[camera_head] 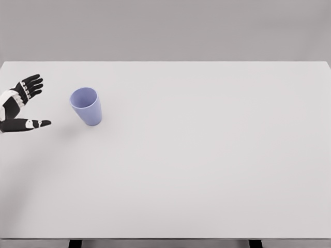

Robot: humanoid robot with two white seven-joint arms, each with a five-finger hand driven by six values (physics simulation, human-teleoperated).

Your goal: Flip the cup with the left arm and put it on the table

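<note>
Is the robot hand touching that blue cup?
Apart. The head view shows bare table between the open left robot hand and the cup.

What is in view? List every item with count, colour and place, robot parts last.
cup: one, pale blue-purple, left part of the table, open mouth in view, apart from the hand
table: one, white, fills most of the view, dark legs at the bottom edge
wall: one, grey, behind the table
left hand: one, black and white, at the left edge, fingers spread, holding nothing, left of the cup
right hand: not in view
</note>
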